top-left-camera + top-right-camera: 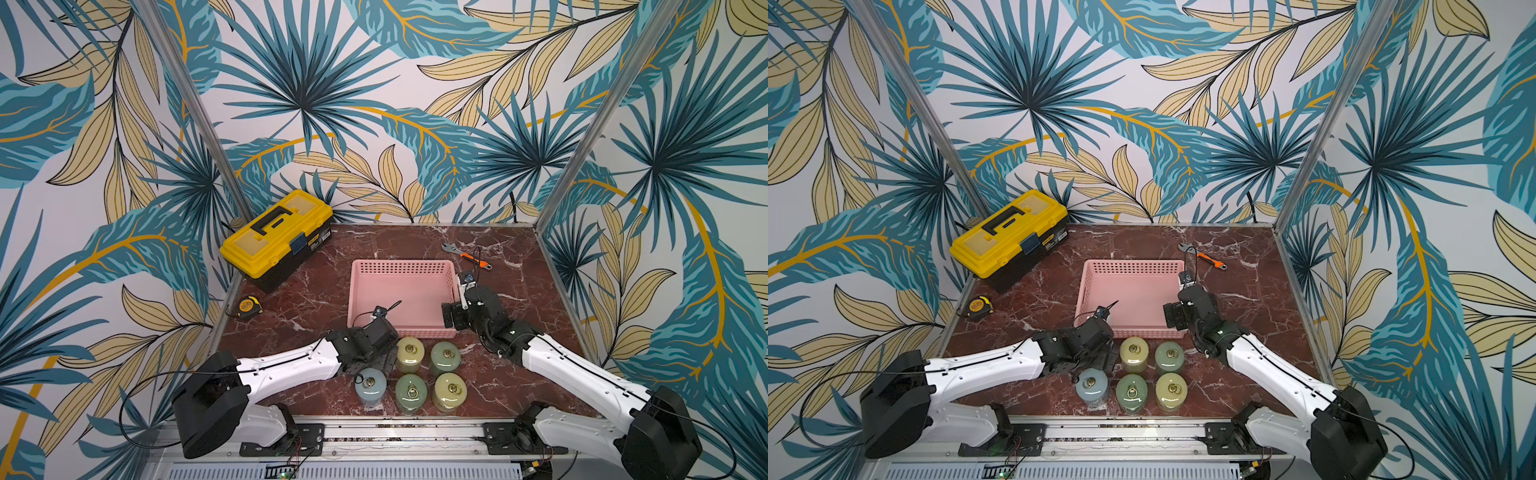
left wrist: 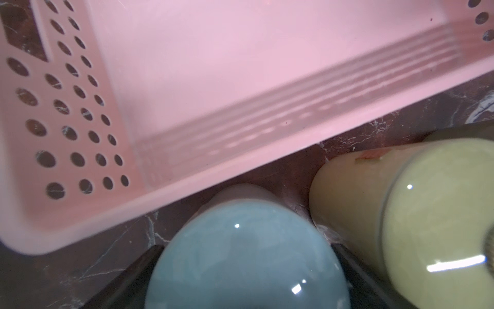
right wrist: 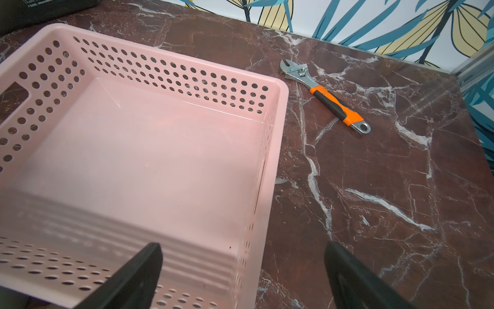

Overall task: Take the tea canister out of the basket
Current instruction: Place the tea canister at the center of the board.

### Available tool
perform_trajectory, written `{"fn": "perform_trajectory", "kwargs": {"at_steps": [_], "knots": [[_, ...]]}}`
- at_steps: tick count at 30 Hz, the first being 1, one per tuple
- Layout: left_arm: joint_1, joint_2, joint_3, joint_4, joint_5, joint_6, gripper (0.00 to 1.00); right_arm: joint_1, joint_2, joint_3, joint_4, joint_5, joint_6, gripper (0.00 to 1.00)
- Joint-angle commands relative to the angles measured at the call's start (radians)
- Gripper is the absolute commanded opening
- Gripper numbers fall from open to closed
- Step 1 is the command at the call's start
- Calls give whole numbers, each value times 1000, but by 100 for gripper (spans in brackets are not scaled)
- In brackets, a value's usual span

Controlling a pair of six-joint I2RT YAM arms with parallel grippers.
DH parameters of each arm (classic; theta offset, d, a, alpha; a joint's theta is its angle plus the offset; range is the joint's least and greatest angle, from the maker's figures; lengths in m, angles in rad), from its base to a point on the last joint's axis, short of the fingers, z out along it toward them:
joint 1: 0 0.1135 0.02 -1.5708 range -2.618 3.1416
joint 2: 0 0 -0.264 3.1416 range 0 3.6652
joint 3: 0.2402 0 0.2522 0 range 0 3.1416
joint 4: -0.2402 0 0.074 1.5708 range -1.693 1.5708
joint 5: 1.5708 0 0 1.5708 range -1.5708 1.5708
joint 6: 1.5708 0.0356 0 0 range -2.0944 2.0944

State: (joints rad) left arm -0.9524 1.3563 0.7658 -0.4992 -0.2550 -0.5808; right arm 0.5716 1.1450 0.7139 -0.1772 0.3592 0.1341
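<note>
The pink basket (image 1: 401, 266) (image 1: 1133, 266) sits mid-table, and its floor is bare in both wrist views. Several round tea canisters stand in two rows just in front of it. My left gripper (image 1: 374, 370) (image 2: 247, 248) is open, its jaws spread on either side of the blue canister (image 1: 370, 386) (image 2: 246, 262), which stands on the table at the left end of the far row. A yellow canister (image 2: 427, 214) stands right beside it. My right gripper (image 1: 451, 316) (image 3: 243, 248) hangs open and empty over the basket's near right corner (image 3: 267, 214).
A yellow toolbox (image 1: 276, 237) stands at the back left. A tape measure (image 1: 249, 306) lies by the left edge. An orange-handled wrench (image 1: 467, 255) (image 3: 326, 99) lies behind the basket on the right. Patterned walls close in three sides.
</note>
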Motion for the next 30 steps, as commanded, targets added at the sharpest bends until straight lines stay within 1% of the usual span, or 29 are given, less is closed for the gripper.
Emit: {"fn": "perform_trajectory", "kwargs": {"at_steps": [1,8,14,19,22,24,26,30], "knots": [[-3,-34,36,-32,-27,-13,100,-4,5,-22,16,7,5,99],[-2,-87,76,-78,-51,-5,100,-3,-3,-25,18,8,6,99],[-3,-140,105,-103,-84,17,100,-3,-48,-47,39,7,6,99],[-1,-195,109,-101,-174,30,100,-3,-100,-82,85,12,9,99],[3,-246,70,-22,-252,59,100,-3,-112,-91,103,25,6,99],[22,-279,44,35,-280,95,100,-3,-108,-90,106,44,-18,99],[64,-310,17,86,-297,126,100,-3,-106,-99,125,76,-41,99],[173,-356,-36,208,-267,190,100,-3,-105,-102,125,137,-66,99]]}}
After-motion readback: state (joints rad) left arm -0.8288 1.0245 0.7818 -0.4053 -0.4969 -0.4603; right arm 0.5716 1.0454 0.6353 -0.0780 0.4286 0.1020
